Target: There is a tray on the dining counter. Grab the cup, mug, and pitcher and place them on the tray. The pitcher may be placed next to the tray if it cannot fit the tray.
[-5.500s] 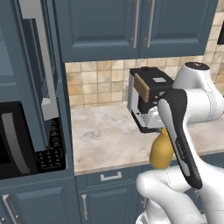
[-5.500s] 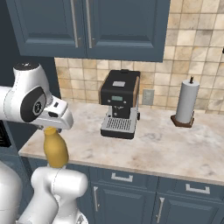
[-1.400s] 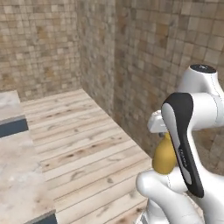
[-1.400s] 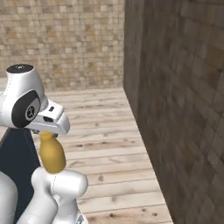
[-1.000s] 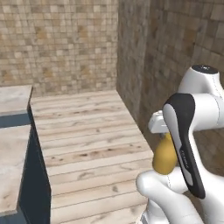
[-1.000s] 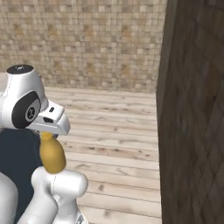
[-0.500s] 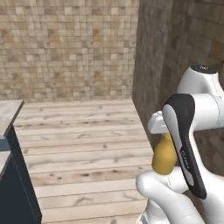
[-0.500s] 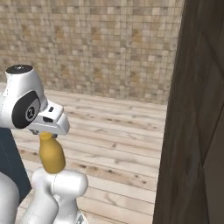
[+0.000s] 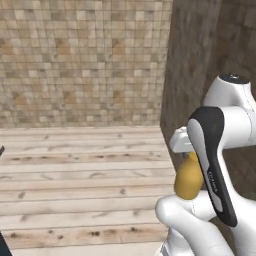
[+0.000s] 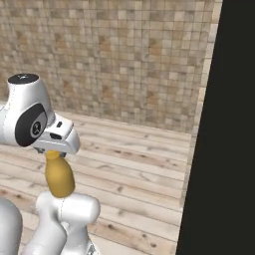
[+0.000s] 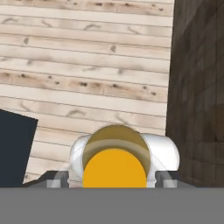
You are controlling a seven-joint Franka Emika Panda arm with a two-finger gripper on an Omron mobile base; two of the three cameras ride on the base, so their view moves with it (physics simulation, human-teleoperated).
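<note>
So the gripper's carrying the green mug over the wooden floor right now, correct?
Not the mug: the gripper holds the amber-yellow pitcher, hanging below the hand in the right base view. The wooden floor beneath it is right.

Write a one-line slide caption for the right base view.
Amber pitcher hangs from the claw as the robot faces a wooden plank floor and a tiled wall.

The arm is folded close over its base, its pincer (image 10: 54, 154) pointing straight down, clamped on the pitcher (image 10: 60, 175).

Smooth amber pitcher (image 10: 60, 175), pale wood-plank floor (image 9: 80, 175), matt tiled wall (image 9: 80, 60)
</note>
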